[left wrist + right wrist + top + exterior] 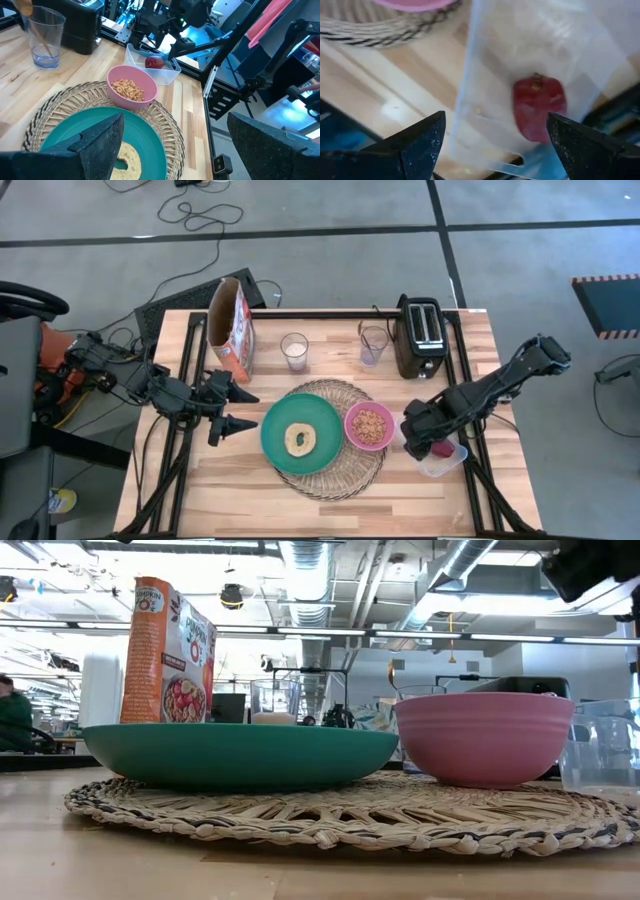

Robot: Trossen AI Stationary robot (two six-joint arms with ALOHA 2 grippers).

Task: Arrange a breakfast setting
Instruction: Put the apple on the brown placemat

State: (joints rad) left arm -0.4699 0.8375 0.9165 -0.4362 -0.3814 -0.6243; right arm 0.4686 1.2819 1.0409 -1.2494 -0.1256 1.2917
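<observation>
- Two dark grippers are in play: the right gripper point(492, 135) hangs over the clear plastic tub point(441, 459) at the desk's point(330, 510) near right corner, its fingers point(415, 142) spread wide and empty, straddling the round red fruit point(539, 107) lying inside the tub.
- Likely next is a descent onto the fruit, and the thin tub walls sit just beside it; a finger could catch the rim, tip the tub, or drag it against the small pink bowl point(369, 425) of cereal.
- Being round and smooth, the fruit could also roll or squirt out if the fingers close off-centre.
- Just left of the tub, the round woven straw mat point(335, 477) carries the pink bowl and the round teal plate point(300, 436), touching side by side, with a pale ring-shaped bagel point(299, 439) on the plate.
- Left of the mat, the left gripper point(240, 410) waits high over the desk, its fingers point(95, 142) wide apart and holding nothing; it points at the plate, so any drift down and forward could nudge the plate.
- Farther back stand the orange-and-white cereal box point(230, 325), a clear glass of milk point(294, 351), and a second clear glass point(373, 345) holding a gold spoon point(35, 22).
- Farthest right at the back is the black toaster point(420, 335), close to that second glass.
</observation>
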